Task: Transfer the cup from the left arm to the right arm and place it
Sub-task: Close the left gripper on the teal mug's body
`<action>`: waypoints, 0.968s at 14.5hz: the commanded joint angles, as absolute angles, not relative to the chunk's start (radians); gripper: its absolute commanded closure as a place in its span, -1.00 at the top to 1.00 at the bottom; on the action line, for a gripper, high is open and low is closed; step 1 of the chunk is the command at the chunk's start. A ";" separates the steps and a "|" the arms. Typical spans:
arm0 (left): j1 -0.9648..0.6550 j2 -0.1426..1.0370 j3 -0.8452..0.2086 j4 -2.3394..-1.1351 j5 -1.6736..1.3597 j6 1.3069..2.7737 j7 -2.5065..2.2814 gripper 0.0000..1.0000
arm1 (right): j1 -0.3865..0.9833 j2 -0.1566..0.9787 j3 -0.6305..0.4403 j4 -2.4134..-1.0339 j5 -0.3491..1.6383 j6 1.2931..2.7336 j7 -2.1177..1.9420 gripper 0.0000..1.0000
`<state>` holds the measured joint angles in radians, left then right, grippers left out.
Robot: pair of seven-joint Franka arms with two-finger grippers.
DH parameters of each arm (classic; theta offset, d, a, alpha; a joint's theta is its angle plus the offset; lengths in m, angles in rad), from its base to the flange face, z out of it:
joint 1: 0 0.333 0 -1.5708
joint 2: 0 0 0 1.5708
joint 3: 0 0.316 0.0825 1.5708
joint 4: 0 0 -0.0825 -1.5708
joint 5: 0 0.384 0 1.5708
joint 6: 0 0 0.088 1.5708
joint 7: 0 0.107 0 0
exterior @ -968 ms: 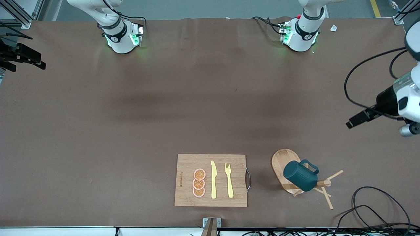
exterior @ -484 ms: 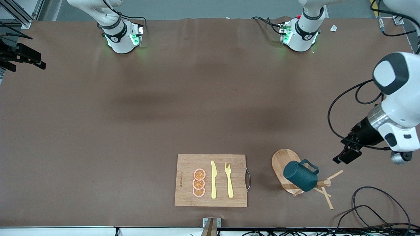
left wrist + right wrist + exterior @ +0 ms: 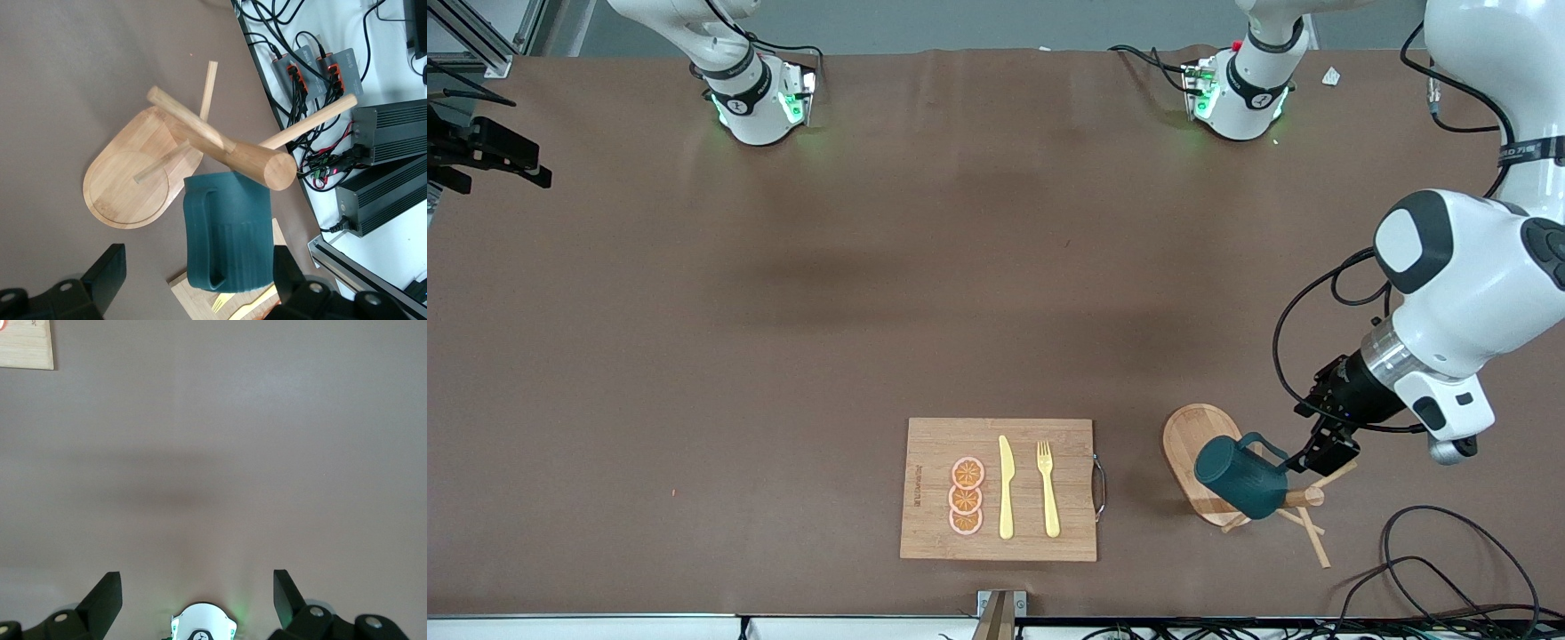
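Note:
The dark teal ribbed cup (image 3: 1240, 477) hangs tilted on a peg of a wooden mug stand (image 3: 1190, 437), handle toward the left arm's end of the table. My left gripper (image 3: 1319, 455) is open and empty, right beside the cup's handle and over the stand's pegs. In the left wrist view the cup (image 3: 230, 230) shows between my open left gripper's (image 3: 197, 267) fingers, untouched, below the stand's post (image 3: 233, 150). My right gripper (image 3: 197, 587) is open and empty, shown at the front view's far left edge and in its wrist view, over bare table near its own base (image 3: 203, 623).
A wooden cutting board (image 3: 934, 444) with orange slices (image 3: 967, 496), a yellow knife (image 3: 1006, 489) and a yellow fork (image 3: 1048, 489) lies beside the stand toward the right arm's end. Black cables (image 3: 1449, 569) lie near the table's front edge at the left arm's end.
My left arm has swung in from the table's edge and come down to the cup's handle. The cup and stand have not moved.

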<state>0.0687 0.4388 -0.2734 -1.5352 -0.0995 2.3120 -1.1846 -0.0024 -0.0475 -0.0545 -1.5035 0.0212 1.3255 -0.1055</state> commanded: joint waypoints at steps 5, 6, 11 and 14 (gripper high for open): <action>0.061 0.486 -0.273 -1.522 -0.112 2.344 -1.229 0.81 | -0.008 -0.067 -0.052 -1.522 0.029 1.325 -0.098 1.00; 0.060 0.488 -0.273 -1.520 -0.112 2.353 -1.242 0.76 | -0.008 -0.067 -0.052 -1.522 0.031 1.325 -0.098 1.00; 0.048 0.506 -0.273 -1.520 -0.115 2.408 -1.292 0.48 | -0.006 -0.067 -0.052 -1.520 0.029 1.325 -0.098 1.00; 0.038 0.517 -0.273 -1.520 -0.115 2.418 -1.305 0.35 | -0.009 -0.069 -0.054 -1.520 0.029 1.327 -0.103 1.00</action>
<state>0.0475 0.5058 -0.2735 -1.5349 -0.1004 2.4045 -1.2916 -0.0025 -0.0477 -0.0549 -1.5035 0.0214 1.3242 -0.1054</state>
